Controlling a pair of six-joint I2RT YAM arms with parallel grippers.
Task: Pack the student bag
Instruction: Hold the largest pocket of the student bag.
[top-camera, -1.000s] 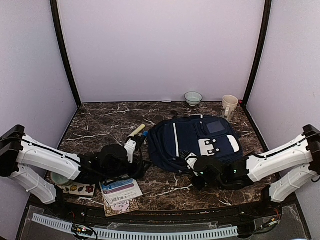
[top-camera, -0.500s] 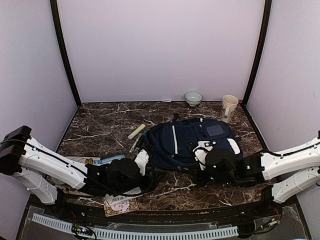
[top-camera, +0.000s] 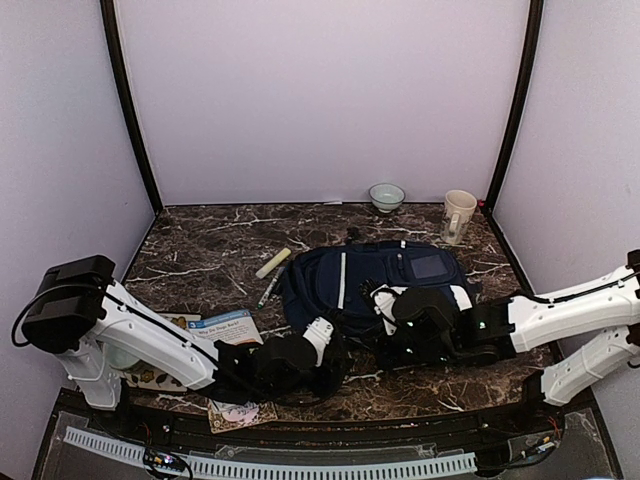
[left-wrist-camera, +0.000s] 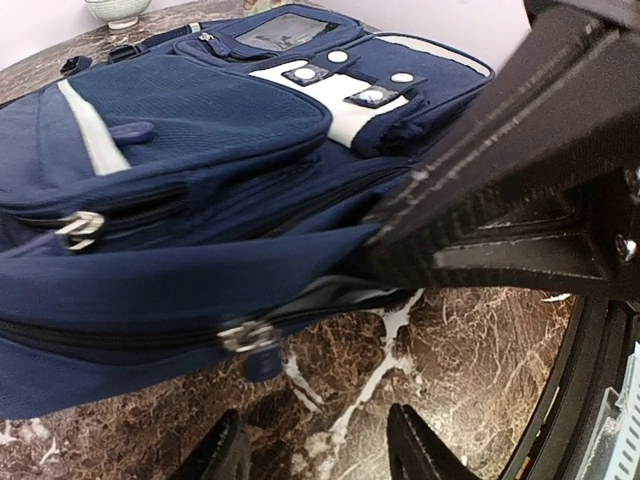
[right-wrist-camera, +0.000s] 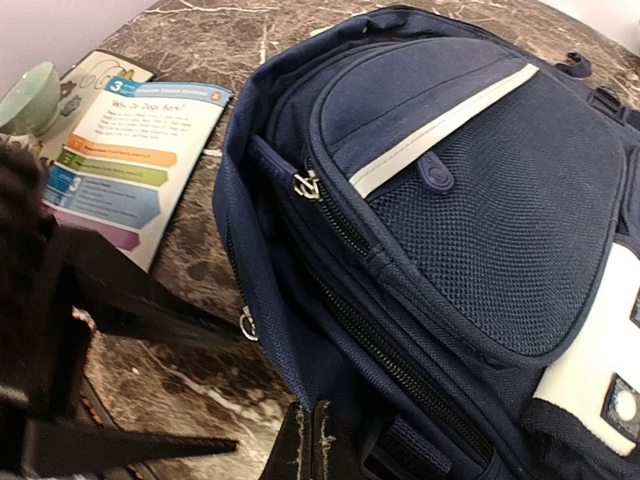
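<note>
unzipping is judged the step in hand. student bag (top-camera: 370, 275) is laid flat between the grippers; left gripper (left-wrist-camera: 318, 455) is held half open, empty, just short of the bag's near-side zipper pull (left-wrist-camera: 250, 337) (right gripper (right-wrist-camera: 313, 440) is closed tight against that side). next, the pull must be straddled and pinched.

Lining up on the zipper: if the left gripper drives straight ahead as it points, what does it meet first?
The left gripper would likely meet the student bag first, at its near edge around the silver zipper pull, just past a strip of marble table. Depth is uncertain.
</note>
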